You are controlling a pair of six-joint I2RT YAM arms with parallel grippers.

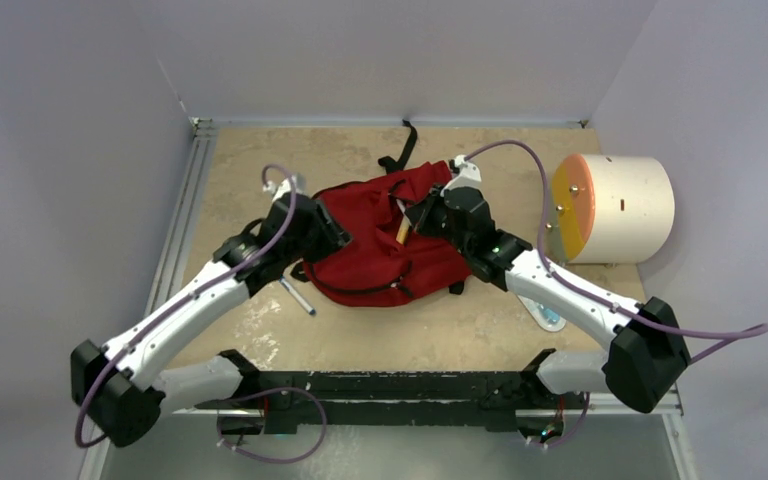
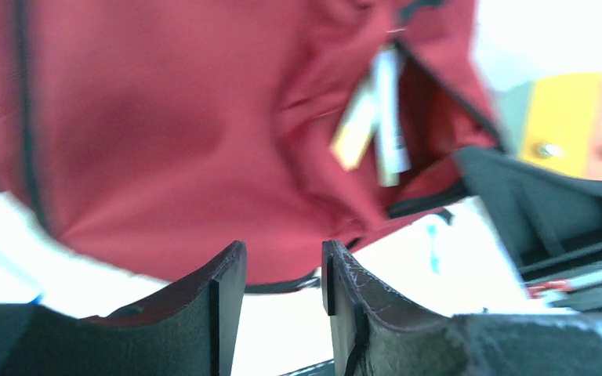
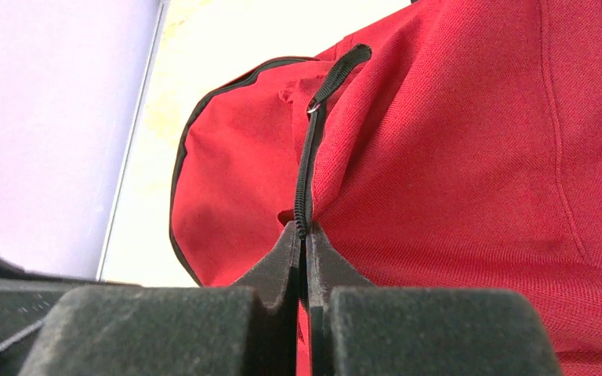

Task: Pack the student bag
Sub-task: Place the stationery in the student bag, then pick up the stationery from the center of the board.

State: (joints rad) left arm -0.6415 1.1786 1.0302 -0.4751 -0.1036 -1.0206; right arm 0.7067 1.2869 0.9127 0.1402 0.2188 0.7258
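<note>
Your right end effector (image 3: 303,232) is clenched on the zipper (image 3: 306,168) of the student bag (image 3: 455,157). Your left end effector (image 2: 282,270) is spread, holding nothing, at the bag's edge. Bag lies mid-counter (image 1: 260,170). Print on its pale sticks (image 2: 376,117) is too blurred to read.

Count taken with the student bag (image 1: 380,240) as reference.

- Student bag: one.
- Arms: two, one at each side of the bag, each with one gripper: left gripper (image 2: 282,274) and right gripper (image 3: 304,243).
- Slim items standing in the bag's opening: two, a tan stick (image 2: 353,137) and a white stick (image 2: 390,117).
- Pen (image 1: 298,297), just off the bag's near left corner: one.
- Cream cylinder (image 1: 625,205), right of the bag: one.
- Blue-and-white item (image 1: 545,316), off the bag's near right corner, partly hidden: one.
</note>
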